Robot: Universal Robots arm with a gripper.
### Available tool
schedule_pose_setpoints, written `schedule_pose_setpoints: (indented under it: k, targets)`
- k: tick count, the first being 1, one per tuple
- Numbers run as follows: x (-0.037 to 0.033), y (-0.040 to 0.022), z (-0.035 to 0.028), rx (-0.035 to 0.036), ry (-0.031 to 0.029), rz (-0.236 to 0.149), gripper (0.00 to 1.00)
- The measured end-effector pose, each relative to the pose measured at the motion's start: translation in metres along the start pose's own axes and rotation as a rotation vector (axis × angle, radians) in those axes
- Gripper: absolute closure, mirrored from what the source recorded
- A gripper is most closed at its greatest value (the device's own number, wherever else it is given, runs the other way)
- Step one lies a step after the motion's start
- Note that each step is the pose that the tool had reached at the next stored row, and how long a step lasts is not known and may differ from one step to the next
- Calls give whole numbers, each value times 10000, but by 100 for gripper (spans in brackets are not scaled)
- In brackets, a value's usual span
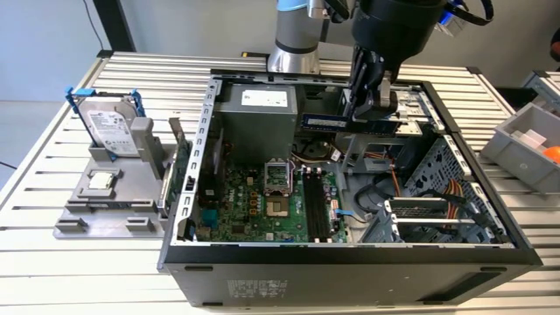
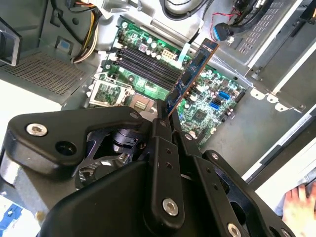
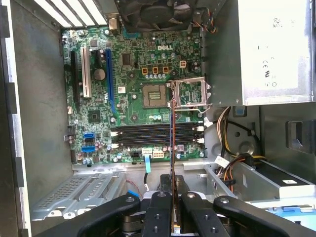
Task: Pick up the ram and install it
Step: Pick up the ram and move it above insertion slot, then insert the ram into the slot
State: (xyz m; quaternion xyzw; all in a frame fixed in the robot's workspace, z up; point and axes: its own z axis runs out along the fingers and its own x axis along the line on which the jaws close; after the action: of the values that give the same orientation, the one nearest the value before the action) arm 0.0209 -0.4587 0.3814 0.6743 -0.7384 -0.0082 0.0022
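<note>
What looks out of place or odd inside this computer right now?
Nothing spilled or broken. The processor socket stands open and looks empty, its metal frame flipped aside. The ram sits clamped in the gripper above the motherboard, not in a slot.

The ram (image 1: 328, 121) hangs above the motherboard (image 1: 254, 203) in the case (image 1: 350, 259), hard drive (image 1: 112, 128) at the exterior view's left

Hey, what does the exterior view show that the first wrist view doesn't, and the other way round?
Exterior view's own: the hard drive on a grey stand, and a grey bin. First wrist view's own: the case fan. Shared: the gripper shut on the ram, the motherboard and its black slots.
</note>
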Motion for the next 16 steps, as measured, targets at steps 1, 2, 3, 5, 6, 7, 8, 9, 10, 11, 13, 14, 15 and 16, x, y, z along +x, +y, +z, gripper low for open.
schedule_pose_setpoints:
  k: [1, 2, 3, 5, 6, 7, 8, 9, 10, 11, 13, 14, 15, 16]
  targets:
    - [0, 0, 0, 0, 0, 0, 100]
    - [0, 0, 0, 0, 0, 0, 100]
    - [0, 0, 0, 0, 0, 0, 100]
    - [0, 0, 0, 0, 0, 21, 100]
    - [0, 0, 0, 1, 0, 49, 100]
    - [-2, -1, 1, 1, 0, 90, 100]
    - [-4, -1, 0, 2, 1, 141, 100]
    - [-5, 0, 0, 2, 0, 199, 100]
    - [-6, 0, 0, 3, 1, 249, 100]
    - [-6, 0, 0, 3, 2, 261, 100]
    - [-6, 0, 0, 3, 4, 271, 100]
    - [-6, 0, 0, 3, 3, 277, 100]
    - [-6, 0, 0, 3, 3, 282, 100]
    - [-6, 0, 0, 3, 3, 287, 100]
